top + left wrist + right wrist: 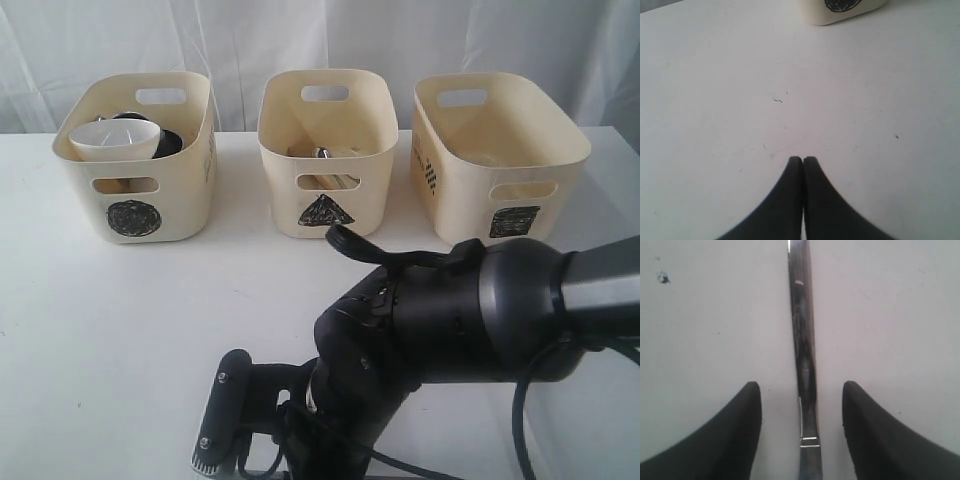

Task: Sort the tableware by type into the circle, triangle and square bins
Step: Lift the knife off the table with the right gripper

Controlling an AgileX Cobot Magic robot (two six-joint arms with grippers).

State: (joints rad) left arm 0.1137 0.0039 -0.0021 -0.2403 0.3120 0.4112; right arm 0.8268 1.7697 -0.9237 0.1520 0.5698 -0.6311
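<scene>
Right gripper (801,386) is wide open, gripping nothing. The steel utensil (802,330) lies flat on the table (700,330), running straight between the jaws and touching neither. Fork or spoon, can't tell. Left gripper (803,160) is closed on nothing, over the table near the circle bin (840,10).

White tabletop (110,330), pale draped curtain (420,35) behind, soft even light.

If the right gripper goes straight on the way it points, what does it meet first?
Probably the steel utensil handle lying between its open jaws, or the table beneath; depth is unclear.
</scene>
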